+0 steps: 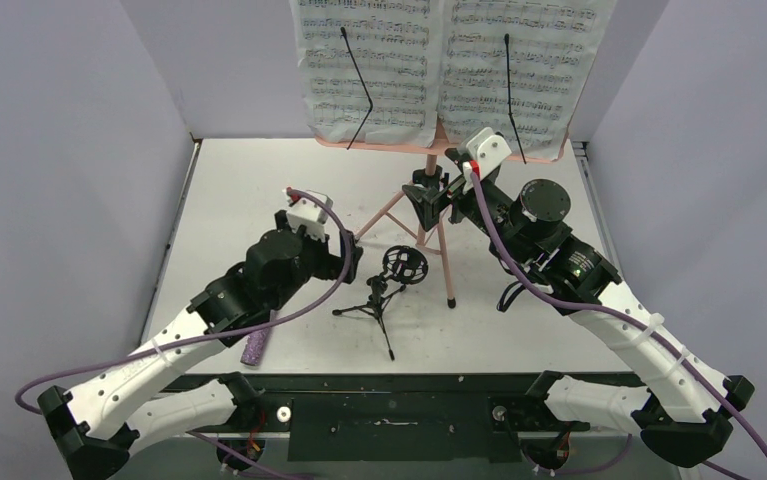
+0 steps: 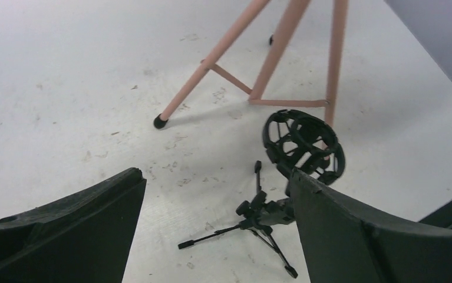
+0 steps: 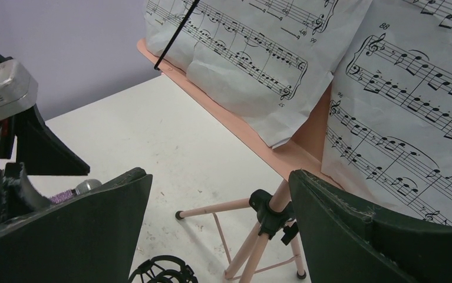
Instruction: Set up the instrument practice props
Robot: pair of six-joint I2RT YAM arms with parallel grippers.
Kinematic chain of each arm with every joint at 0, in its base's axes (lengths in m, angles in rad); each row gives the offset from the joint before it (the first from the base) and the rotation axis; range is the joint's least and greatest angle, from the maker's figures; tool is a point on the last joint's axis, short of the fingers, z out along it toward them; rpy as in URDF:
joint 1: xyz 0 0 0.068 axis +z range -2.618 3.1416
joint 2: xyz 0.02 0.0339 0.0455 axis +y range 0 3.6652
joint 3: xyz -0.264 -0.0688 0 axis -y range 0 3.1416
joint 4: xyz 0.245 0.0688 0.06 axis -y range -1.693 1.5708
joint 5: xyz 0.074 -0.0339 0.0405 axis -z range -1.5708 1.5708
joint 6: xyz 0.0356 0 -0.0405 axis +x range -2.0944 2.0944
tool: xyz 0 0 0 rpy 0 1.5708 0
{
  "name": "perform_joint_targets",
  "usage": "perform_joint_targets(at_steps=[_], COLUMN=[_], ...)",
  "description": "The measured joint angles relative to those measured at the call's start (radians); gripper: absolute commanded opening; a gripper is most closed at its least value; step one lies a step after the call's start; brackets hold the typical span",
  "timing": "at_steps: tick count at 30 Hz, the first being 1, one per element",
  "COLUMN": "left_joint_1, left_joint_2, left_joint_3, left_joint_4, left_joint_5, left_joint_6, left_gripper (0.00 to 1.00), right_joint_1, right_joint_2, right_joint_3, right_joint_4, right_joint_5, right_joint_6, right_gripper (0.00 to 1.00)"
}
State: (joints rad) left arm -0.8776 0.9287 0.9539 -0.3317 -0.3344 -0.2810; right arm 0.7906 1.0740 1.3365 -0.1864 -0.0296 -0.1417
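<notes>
Top external view has the pink music stand (image 1: 444, 260) standing at the upper centre of the white table (image 1: 519, 330), tripod legs splayed. The white sheet-music pages (image 1: 369, 70) are spread across its desk at the top edge of the frame, each under a thin black wire arm (image 1: 362, 90). Just in front of its legs, at mid-frame, the small black mic stand (image 1: 379, 300) stands on its own tripod, its ring mount (image 1: 404, 264) tilted on top. The purple glitter microphone (image 1: 257, 346) lies flat on the table at the lower left, partly covered by the left arm and apart from the mic stand. The left gripper (image 1: 347, 258) hovers just left of the ring. In the left wrist view its fingers (image 2: 93, 218) are spread wide and the mic stand shows in the gap beyond them, towards the right finger. The right gripper (image 1: 427, 192) hangs close to the pink pole below the desk. In the right wrist view its fingers (image 3: 353, 236) stand wide apart too, pinching nothing, and the pole's black collar (image 3: 269, 206) shows in the gap beyond them.
</notes>
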Motion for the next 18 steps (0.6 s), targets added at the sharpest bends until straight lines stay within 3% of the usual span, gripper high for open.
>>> perform_joint_targets(at_steps=[5,8,18], left_joint_1=[0.117,0.204,0.416], left_joint_2=[0.002,0.035,0.343], left_joint_3=[-0.005,-0.007,0.010], left_joint_4=[-0.083,-0.159,-0.433], left_joint_5=[-0.050,-0.072,-0.047], left_joint_6=[-0.062,-0.103,-0.089], left_gripper=[0.99,0.96,0.96], right_joint_1=[0.000,0.000,0.000], right_joint_2=[0.000,0.000,0.000], right_joint_3=[0.000,0.000,0.000], right_joint_4=[-0.010,-0.011,-0.023], right_joint_5=[0.000,0.000,-0.001], right_joint_6=[0.006,0.010,0.023], right_gripper=[0.90,0.90,0.90])
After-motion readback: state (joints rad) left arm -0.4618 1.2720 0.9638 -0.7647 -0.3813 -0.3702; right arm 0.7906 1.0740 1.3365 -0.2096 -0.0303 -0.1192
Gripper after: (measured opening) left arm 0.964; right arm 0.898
